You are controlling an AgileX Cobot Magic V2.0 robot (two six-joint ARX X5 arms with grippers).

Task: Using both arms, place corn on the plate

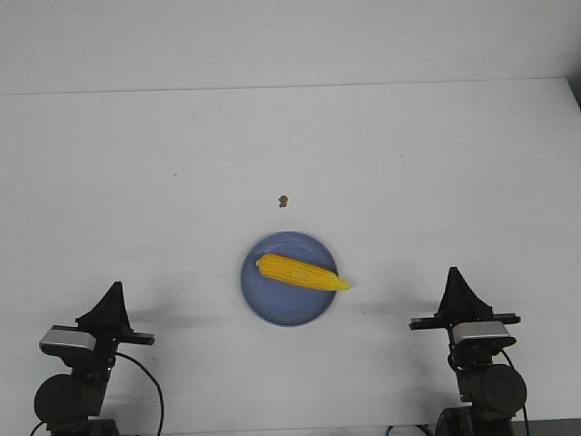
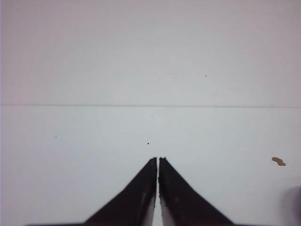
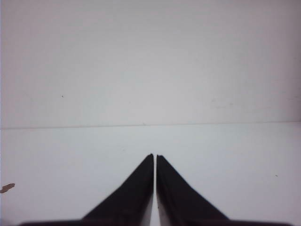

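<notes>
The yellow corn lies across the round periwinkle-blue plate in the middle of the white table, its pointed end sticking out over the plate's right rim. My left gripper is shut and empty at the near left, well clear of the plate. My right gripper is shut and empty at the near right, also apart from the plate. In the left wrist view the left gripper points over bare table; a sliver of the plate shows at the edge. In the right wrist view the right gripper points over bare table.
A tiny brown speck lies on the table beyond the plate; it shows in the left wrist view and the right wrist view. The table's far edge meets a pale wall.
</notes>
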